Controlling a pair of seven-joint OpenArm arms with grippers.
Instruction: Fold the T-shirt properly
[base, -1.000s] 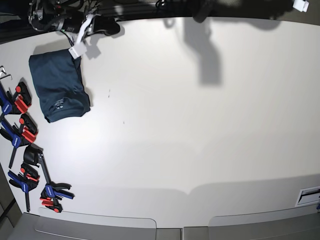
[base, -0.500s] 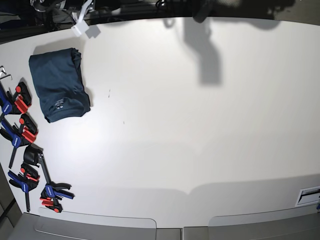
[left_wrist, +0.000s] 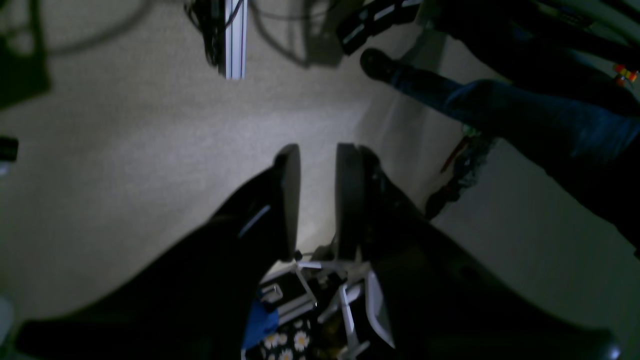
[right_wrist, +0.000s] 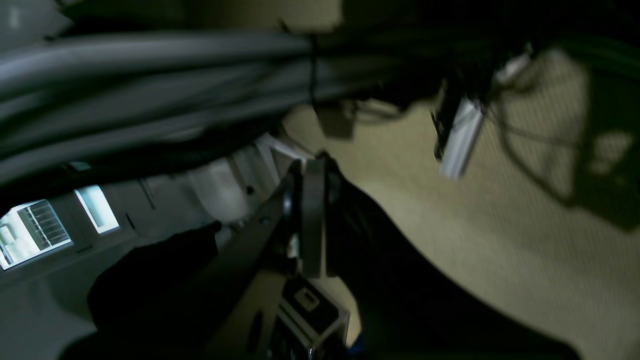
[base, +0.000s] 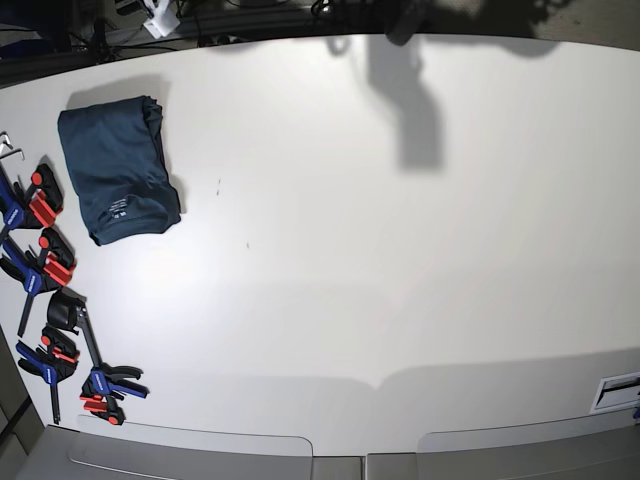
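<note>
T-shirt (base: 118, 177) lies on table (base: 400, 260), far left side, folded into small neat block, pale neck label showing on top. No arm touches it. Folding looks done; little or nothing left. Left gripper (left_wrist: 318, 200): fingers a bit apart, nothing between them, up over floor. Right gripper (right_wrist: 309, 220): fingers pressed together, empty, off table too. Row of clamps (base: 45, 270) just left of shirt, along edge.

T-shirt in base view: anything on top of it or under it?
Nothing lies on the T-shirt; only its pale neck label shows on the folded cloth. It rests flat on the white table. Whatever its layers cover cannot be seen.
</note>
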